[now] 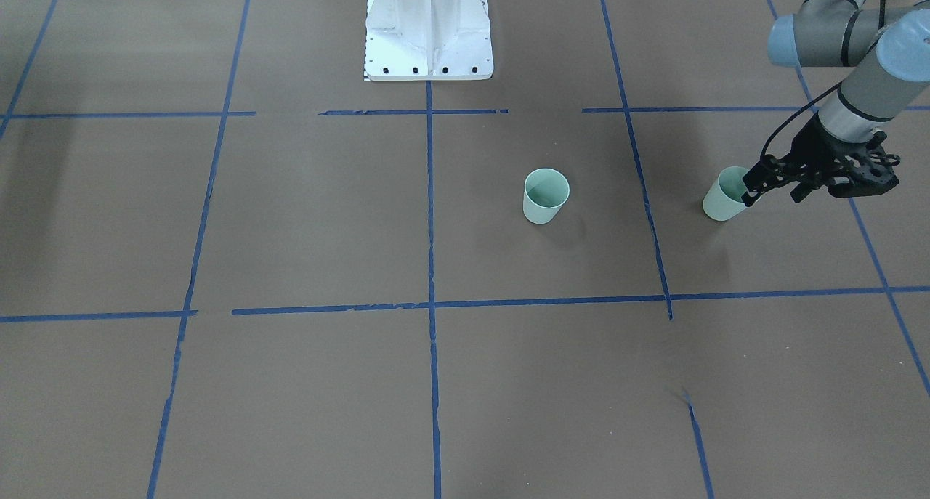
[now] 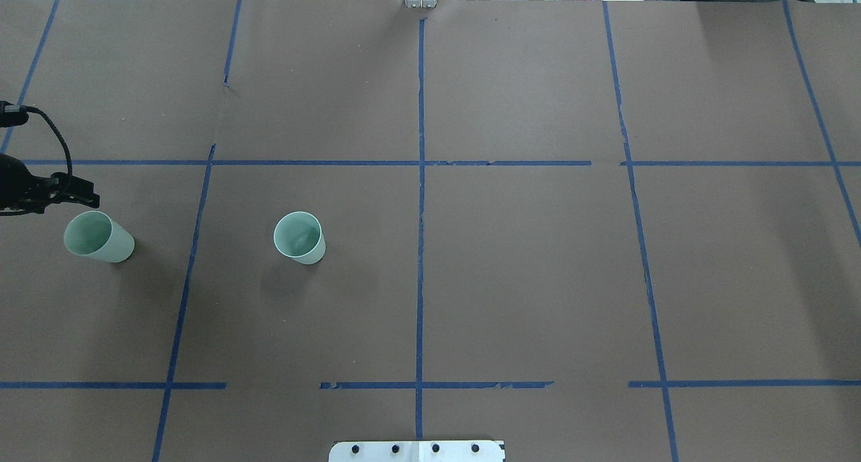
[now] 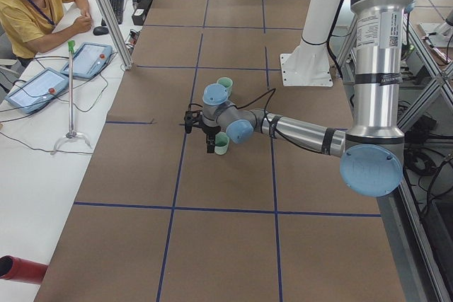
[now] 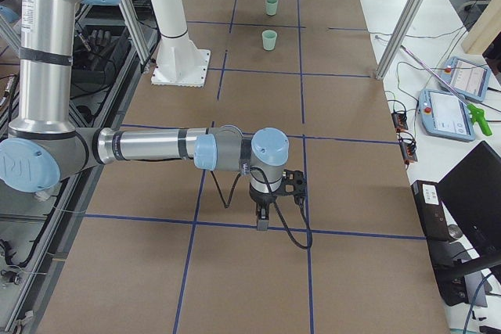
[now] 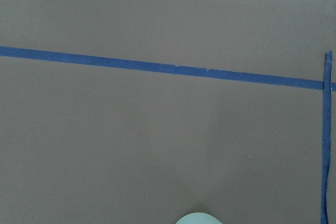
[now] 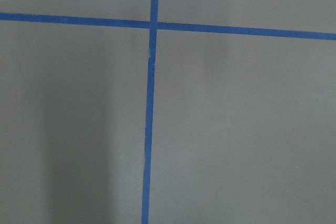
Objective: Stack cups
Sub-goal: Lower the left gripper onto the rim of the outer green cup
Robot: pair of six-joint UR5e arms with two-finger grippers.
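Observation:
Two pale mint-green cups stand upright and apart on the brown table. One cup (image 2: 299, 238) (image 1: 545, 195) is left of the centre line. The other cup (image 2: 99, 238) (image 1: 725, 194) is near the table's left end. My left gripper (image 1: 774, 192) hangs low right beside this second cup's rim, on its far side, and looks open and empty. One of its fingers (image 2: 86, 198) shows in the overhead view. The cup's rim (image 5: 199, 219) just shows at the bottom edge of the left wrist view. My right gripper (image 4: 263, 223) shows only in the exterior right view, well above bare table. I cannot tell if it is open or shut.
The white robot base (image 1: 429, 27) stands at the table's near middle. Blue tape lines (image 2: 420, 179) divide the brown surface into squares. An operator (image 3: 32, 5) sits at a side desk with tablets (image 3: 32, 90) beyond the table's far edge.

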